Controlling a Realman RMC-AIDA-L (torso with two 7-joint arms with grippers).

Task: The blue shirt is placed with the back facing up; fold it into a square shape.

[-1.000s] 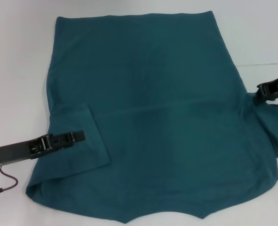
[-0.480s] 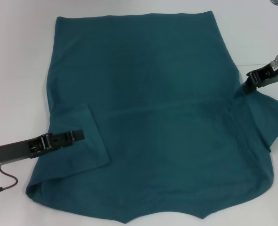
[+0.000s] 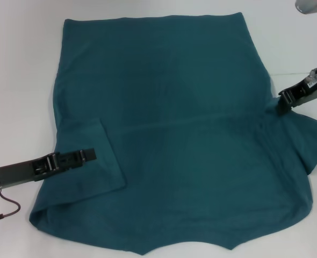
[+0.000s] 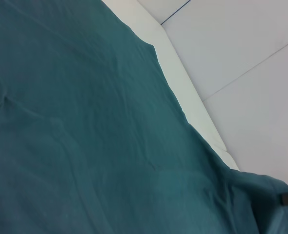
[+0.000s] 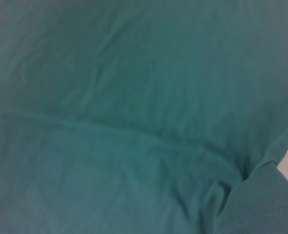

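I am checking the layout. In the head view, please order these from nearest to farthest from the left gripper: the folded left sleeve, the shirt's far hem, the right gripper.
1. Folded left sleeve: directly under the left gripper.
2. Far hem: at the shirt's top edge.
3. Right gripper: across the shirt, at its right edge.
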